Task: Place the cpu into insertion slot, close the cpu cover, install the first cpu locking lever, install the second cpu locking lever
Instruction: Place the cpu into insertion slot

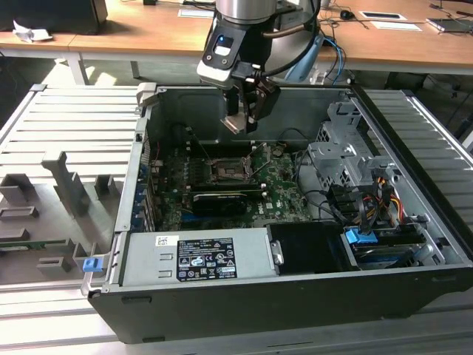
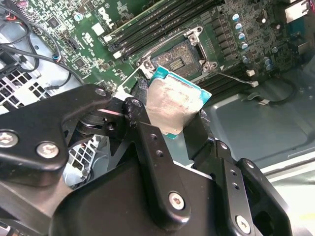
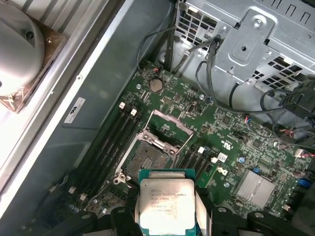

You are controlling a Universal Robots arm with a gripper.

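Cpu: a small, flat, square chip with a silvery-grey metal lid on a teal-edged base. It is held in the air in the upper middle of the exterior view, clear of the board below.
Jaws: pinching the cpu by two opposite edges, with one black finger on each side.
Handling: I judge it light and stiff, with a smooth lid that could slip. The underside contacts are delicate, so the edges are the right place to hold it.
Insertion slot: a small square black socket with a metal rim. It lies bare below the chip, near but apart.
Cpu cover: a thin silvery metal frame plate, swung up and open at the socket's right edge.
Board: a green circuit board with long narrow memory slots on both sides of the socket.
Case: an open dark grey computer case, lying on a ribbed grey metal surface.
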